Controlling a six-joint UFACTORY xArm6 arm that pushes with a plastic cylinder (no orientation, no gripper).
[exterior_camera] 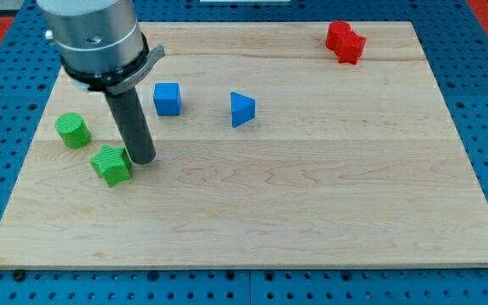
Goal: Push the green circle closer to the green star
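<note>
The green star (112,164) sits nearest, my tip (143,158) touching its right side; no fingers, just a rod. The green circle (72,130) waits just up-left, so I must go around behind it.

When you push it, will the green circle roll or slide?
The green circle stands on its flat end, so it will probably slide on the smooth wooden board. It looks squat, unlikely to tip. An off-centre push from my tip may spin it aside.

green circle (72,130) green | green star (112,164) green | cube (167,98) blue | triangle (241,109) blue | red block (345,41) | board (312,186) pale wood grain
</note>
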